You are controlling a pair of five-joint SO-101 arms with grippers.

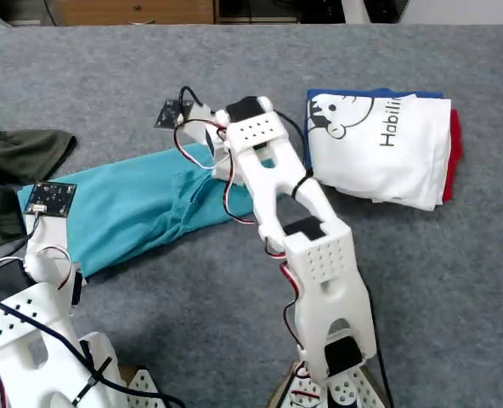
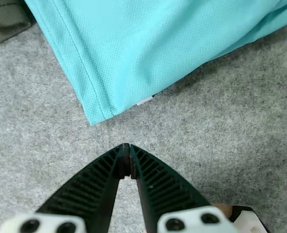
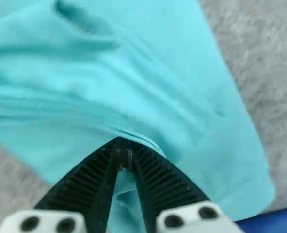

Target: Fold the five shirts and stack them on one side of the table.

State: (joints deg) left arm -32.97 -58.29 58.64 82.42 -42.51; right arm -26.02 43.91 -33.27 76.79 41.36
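Note:
A teal shirt lies as a long folded strip across the middle left of the table. My right gripper is at the strip's right end, shut on a fold of the teal shirt; its tips pinch the cloth. My left gripper is shut with nothing in it, over bare table just off the near left corner of the teal shirt. In the high view the left gripper sits beside that corner. A stack of folded shirts, white on top with blue and red beneath, rests at the right.
A dark olive shirt lies crumpled at the table's left edge, and a piece of the olive shirt is visible beyond the teal hem. The table is covered in grey felt, open at front right. The right arm spans the centre.

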